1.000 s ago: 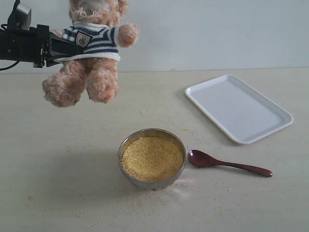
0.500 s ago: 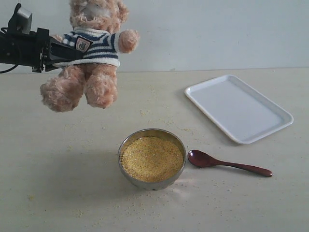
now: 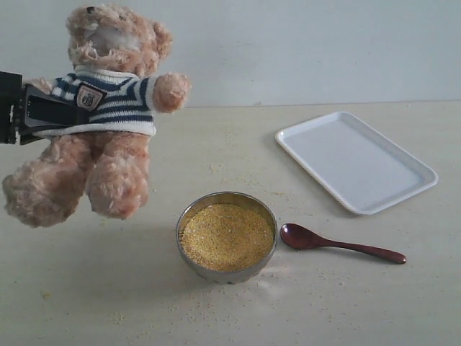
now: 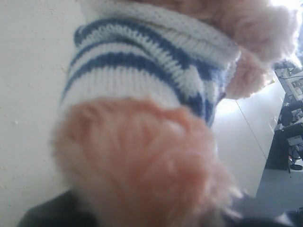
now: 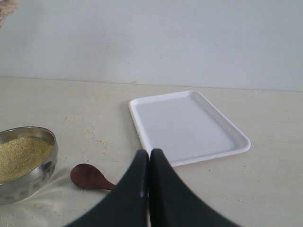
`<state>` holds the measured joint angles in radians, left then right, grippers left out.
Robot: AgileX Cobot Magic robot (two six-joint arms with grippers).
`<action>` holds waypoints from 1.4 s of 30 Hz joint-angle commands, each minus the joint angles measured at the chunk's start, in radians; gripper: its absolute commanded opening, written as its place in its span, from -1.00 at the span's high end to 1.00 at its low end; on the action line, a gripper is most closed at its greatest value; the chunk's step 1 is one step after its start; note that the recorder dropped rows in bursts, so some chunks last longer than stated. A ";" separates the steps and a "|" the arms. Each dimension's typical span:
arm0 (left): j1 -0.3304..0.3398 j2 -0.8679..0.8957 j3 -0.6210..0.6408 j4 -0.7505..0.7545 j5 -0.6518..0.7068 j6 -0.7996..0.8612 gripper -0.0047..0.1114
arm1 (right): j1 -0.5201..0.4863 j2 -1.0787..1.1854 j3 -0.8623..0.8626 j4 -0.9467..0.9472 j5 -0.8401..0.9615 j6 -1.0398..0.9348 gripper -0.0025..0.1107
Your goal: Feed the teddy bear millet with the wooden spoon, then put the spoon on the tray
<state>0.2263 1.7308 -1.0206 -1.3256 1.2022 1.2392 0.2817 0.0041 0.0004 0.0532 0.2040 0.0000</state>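
Centrally on the pale table (image 3: pixel 86 288) stands a round steel bowl (image 3: pixel 216 274), filled nearly to its rim with millet (image 3: pixel 227 236), a level mass of fine golden-yellow grains. Stray grains lie scattered on the table around the bowl. Behind and to the right lies the tray (image 3: pixel 356 160), a flat white rectangle with rounded corners and a low rim, with nothing on it.

The wooden spoon (image 3: pixel 338 245) lies flat on the table just beside the bowl on its right, apart from the tray. It is dark reddish-brown and glossy. Its oval bowl points toward the steel bowl and its slim handle runs away to the right.

The teddy bear (image 3: pixel 108 108) hangs in the air at the left, upright and clear of the table, its legs dangling. Its plush is fluffy and light brown. It wears a navy-and-white striped sweater with a small shield badge on the chest.

The left gripper (image 3: pixel 61 113) reaches in from the left edge and is clenched on the bear at the sweater. One black finger lies across the stripes, while the other is hidden by the plush, so the hold seems to be around the torso. In the left wrist view the bear fills more than half the picture.

The right gripper (image 5: pixel 148 158) hangs above the table, its jaws pressed together with nothing between them. The spoon lies near it but untouched.
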 commanded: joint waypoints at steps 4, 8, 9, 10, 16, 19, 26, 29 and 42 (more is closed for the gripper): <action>0.023 -0.210 0.251 -0.016 0.019 0.006 0.83 | -0.004 -0.004 0.000 -0.010 -0.008 0.000 0.96; 0.045 -0.318 0.379 -0.002 0.019 0.006 0.83 | -0.004 -0.004 0.000 -0.010 -0.008 0.000 0.96; 0.055 -0.341 0.399 0.010 0.019 0.006 0.83 | -0.004 -0.004 0.000 -0.010 -0.008 0.000 0.96; 0.068 -0.367 0.423 0.024 0.019 0.005 0.83 | -0.004 -0.004 0.000 -0.010 -0.008 0.000 0.96; 0.137 -0.477 0.511 0.146 0.019 -0.094 0.83 | -0.004 -0.004 0.000 -0.010 -0.008 0.000 0.96; 0.157 -0.513 0.536 0.186 0.019 -0.122 0.83 | -0.004 -0.004 0.000 -0.010 -0.008 0.000 0.96; 0.172 -0.549 0.557 0.184 0.019 -0.121 0.83 | -0.004 -0.004 0.000 -0.010 -0.008 0.000 0.96; 0.172 -0.549 0.557 0.179 0.019 -0.121 0.83 | -0.004 -0.004 0.000 -0.010 -0.008 0.000 0.96; 0.172 -0.549 0.557 0.179 0.019 -0.114 0.83 | -0.004 -0.004 0.000 -0.006 -0.008 0.000 0.96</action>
<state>0.3959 1.1912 -0.4654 -1.1236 1.2082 1.1257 0.2817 0.0041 0.0004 0.0532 0.2040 0.0000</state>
